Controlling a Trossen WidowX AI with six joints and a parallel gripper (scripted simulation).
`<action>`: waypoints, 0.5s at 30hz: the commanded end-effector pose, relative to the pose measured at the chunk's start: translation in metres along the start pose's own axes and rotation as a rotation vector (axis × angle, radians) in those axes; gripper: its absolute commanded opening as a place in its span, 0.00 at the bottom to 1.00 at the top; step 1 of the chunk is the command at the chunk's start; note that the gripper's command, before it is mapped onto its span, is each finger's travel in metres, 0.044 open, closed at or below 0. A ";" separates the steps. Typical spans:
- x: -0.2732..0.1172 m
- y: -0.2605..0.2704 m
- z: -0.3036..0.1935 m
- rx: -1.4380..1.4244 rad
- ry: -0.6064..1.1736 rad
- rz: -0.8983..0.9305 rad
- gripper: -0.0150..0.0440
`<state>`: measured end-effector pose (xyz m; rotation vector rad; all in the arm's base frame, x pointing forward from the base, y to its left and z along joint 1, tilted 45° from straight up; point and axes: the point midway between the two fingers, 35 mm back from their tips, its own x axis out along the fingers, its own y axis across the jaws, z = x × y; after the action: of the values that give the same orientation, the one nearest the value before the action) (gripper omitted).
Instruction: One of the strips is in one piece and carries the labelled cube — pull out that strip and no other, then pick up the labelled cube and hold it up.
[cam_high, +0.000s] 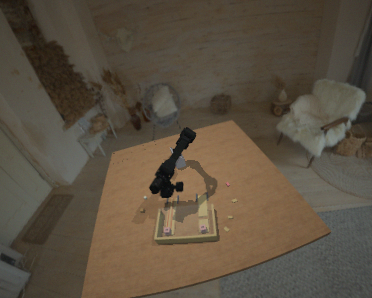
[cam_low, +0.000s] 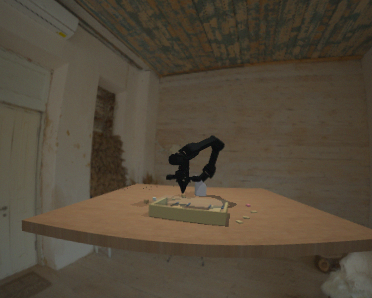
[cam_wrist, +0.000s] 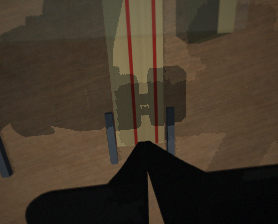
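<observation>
My gripper is shut and empty. In the wrist view its tips appear at the near end of a pale strip with two red lines; contact cannot be told. This strip looks unbroken in the top view, and a pink cube sits at its far end. The other strip shows a gap before a short piece bearing another pink cube. The cubes' labels cannot be read, and neither cube shows in the wrist view.
A low yellowish walled frame surrounds the strips' far parts, with a see-through cover over them. Blue-grey posts flank the striped strip's near end. Small loose pieces lie right of the frame.
</observation>
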<state>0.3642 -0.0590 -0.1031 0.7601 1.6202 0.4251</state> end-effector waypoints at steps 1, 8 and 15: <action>0.011 0.000 -0.002 0.009 0.010 0.005 0.25; 0.023 0.000 -0.002 0.009 0.010 0.005 0.25; 0.034 0.000 -0.002 0.009 0.010 0.006 0.25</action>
<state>0.3646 -0.0425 -0.1213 0.7583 1.6186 0.4261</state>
